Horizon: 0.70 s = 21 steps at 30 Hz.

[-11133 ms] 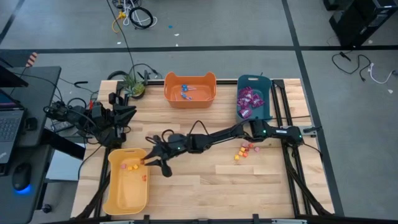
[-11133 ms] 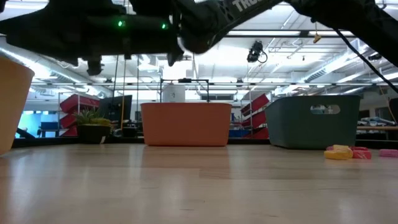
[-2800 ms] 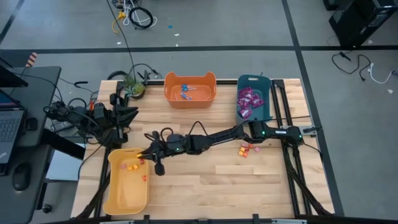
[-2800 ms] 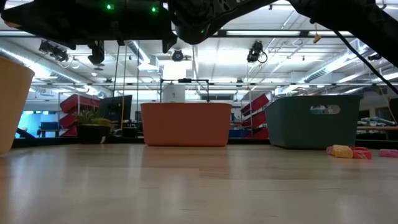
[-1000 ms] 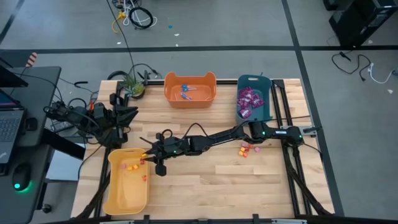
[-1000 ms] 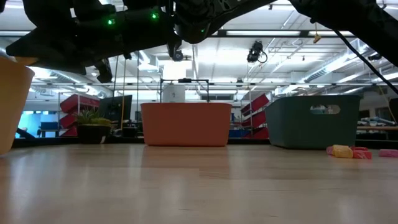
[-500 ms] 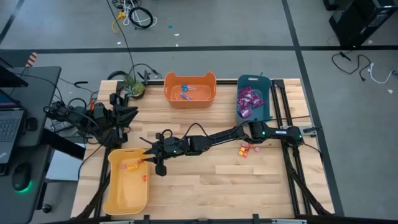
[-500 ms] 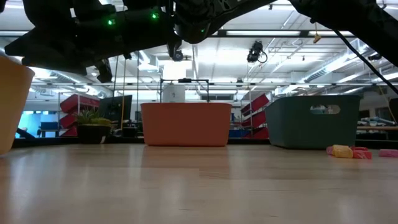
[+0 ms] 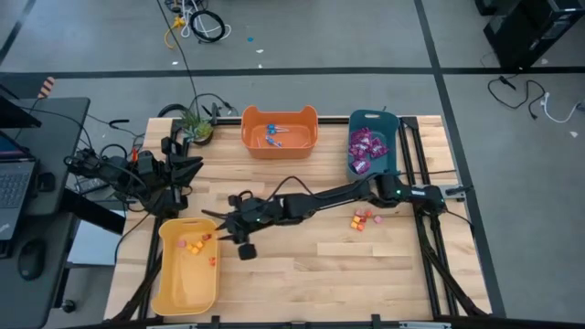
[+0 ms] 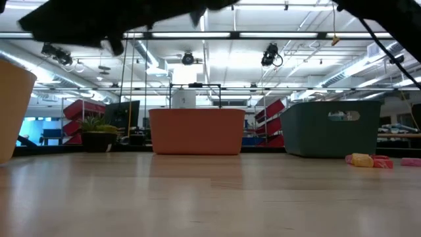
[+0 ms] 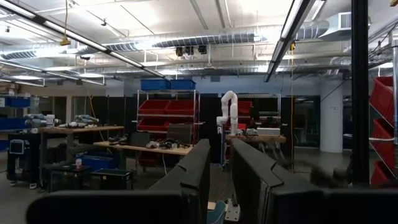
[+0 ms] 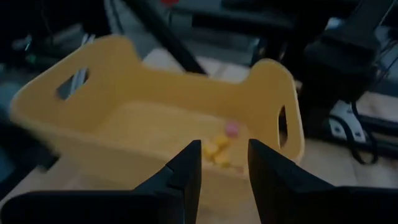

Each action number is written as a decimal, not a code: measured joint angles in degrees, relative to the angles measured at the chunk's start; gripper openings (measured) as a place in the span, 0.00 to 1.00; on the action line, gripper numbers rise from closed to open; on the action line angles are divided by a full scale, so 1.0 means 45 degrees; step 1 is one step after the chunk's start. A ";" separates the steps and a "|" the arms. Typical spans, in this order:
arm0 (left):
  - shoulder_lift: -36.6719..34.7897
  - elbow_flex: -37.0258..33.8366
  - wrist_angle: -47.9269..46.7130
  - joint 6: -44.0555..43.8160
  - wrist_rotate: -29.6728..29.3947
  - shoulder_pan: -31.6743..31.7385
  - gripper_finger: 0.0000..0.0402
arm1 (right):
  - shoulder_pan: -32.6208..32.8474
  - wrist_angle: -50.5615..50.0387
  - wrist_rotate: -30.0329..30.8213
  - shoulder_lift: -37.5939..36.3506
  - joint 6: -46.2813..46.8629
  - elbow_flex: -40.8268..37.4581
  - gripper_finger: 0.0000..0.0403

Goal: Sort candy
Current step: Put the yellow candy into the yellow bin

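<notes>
Table (image 9: pixel 311 265) seen from overhead carries a yellow bin (image 9: pixel 187 279) at the near left, an orange bin (image 9: pixel 279 130) holding blue lollipops (image 9: pixel 272 137), and a teal bin (image 9: pixel 373 142) holding purple packets (image 9: pixel 366 148). Only the overhead camera shows those contents; at table height the bins' walls hide them, though loose candy pieces (image 10: pixel 368 160) show on the wood there. The right gripper (image 9: pixel 219 228) hangs beside the yellow bin's rim, fingers parted and empty in its wrist camera, with small candies (image 12: pixel 222 147) lying inside the bin. A second ago it hovered over the rim; it has barely moved since. The left gripper (image 11: pixel 214 180) is parked at the left edge, fingers slightly apart.
</notes>
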 joint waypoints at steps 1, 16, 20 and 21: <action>0.0000 0.0000 0.0000 0.0000 0.0001 0.0001 0.17 | 0.0007 -0.0742 -0.0048 -0.0282 -0.0112 0.0000 0.29; 0.0000 0.0000 0.0000 0.0000 -0.0001 -0.0003 0.17 | 0.0663 -1.0833 0.0488 -0.3671 -0.0704 0.0000 0.27; -0.0003 0.0000 0.0000 -0.0003 0.0003 -0.0001 0.17 | 0.1047 -1.2353 0.0663 -0.4283 -0.0015 0.0000 0.27; 0.0000 0.0000 0.0000 -0.0021 -0.0001 -0.0003 0.17 | 0.1166 -1.2658 0.0831 -0.4426 0.0134 0.0000 0.27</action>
